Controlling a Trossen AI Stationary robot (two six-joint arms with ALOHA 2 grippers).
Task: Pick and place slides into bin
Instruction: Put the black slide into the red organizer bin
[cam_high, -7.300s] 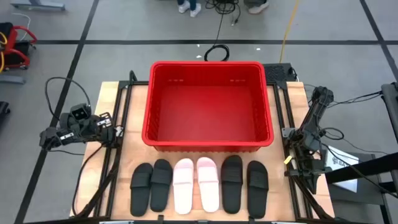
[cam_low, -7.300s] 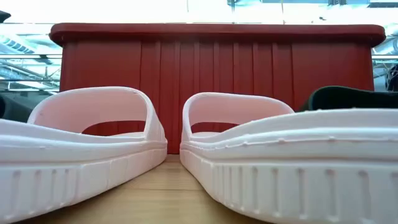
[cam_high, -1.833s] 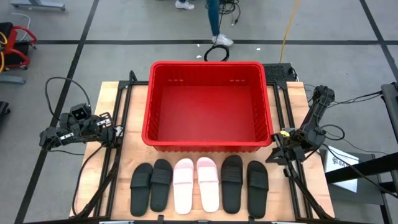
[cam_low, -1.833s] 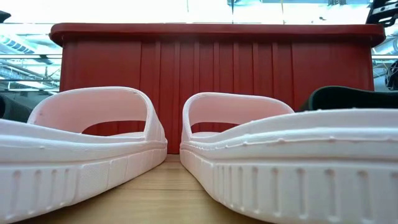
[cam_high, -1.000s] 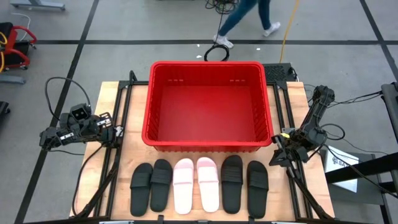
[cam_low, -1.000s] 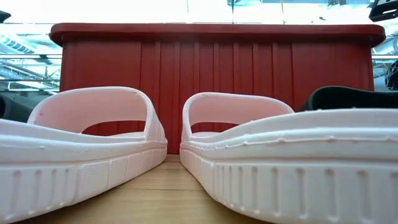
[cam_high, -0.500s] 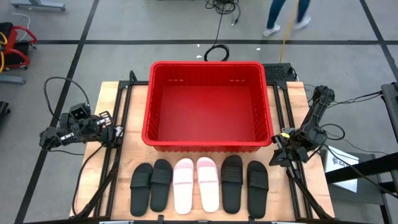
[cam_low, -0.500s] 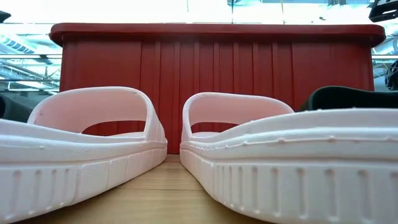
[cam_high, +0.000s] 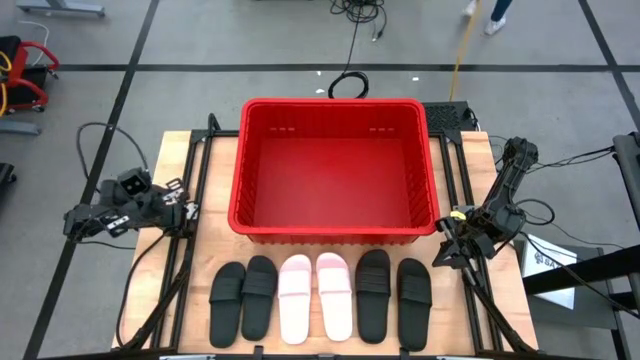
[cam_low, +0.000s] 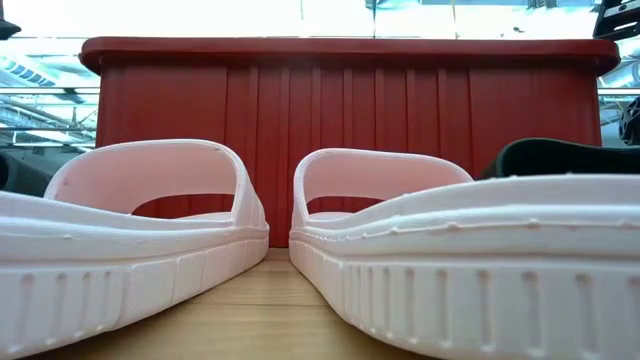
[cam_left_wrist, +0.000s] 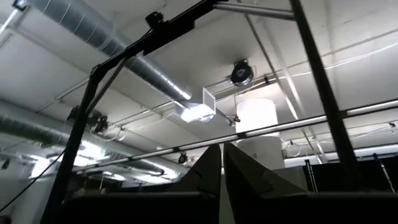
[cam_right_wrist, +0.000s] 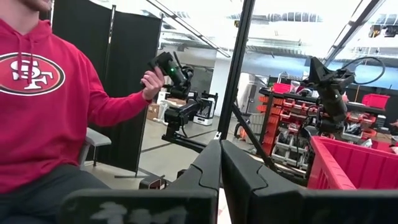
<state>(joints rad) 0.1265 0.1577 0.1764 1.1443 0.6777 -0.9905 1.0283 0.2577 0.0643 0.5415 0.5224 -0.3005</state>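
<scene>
Six flat open-toe slide sandals sit in one row on the wooden table's near edge, side by side, toes toward the bin: two matte black slides (cam_high: 243, 297) on the left, two pale pink slides (cam_high: 314, 297) in the middle, two more matte black slides (cam_high: 393, 294) on the right. All flat on their soles, none lifted. In the low view the pale pink pair fills the foreground, with the strap of a black one just showing behind on the right.

Large rectangular bright red plastic bin (cam_high: 334, 233) with slotted ribbed walls and a thick rim stands just beyond the row, centred on the light wooden table (cam_high: 202, 260). Nothing inside it. Its near wall is close to the sandal toes, not touching.

Right gripper (cam_high: 447, 250) hangs beside the bin's near right corner, above and just outboard of the rightmost black slide, touching nothing. Its wrist view shows the two dark fingers (cam_right_wrist: 206, 168) pressed together, no gap, nothing between them.

Left gripper (cam_high: 180, 207) is moving just off the table's left edge, level with the bin's left wall, well apart from the slides. Fingers (cam_left_wrist: 208, 167) closed against each other, empty, wrist camera pointing at the ceiling.

Right wrist view also shows a seated person in a red hoodie (cam_right_wrist: 46, 106) gripping a handheld controller (cam_right_wrist: 169, 70).
</scene>
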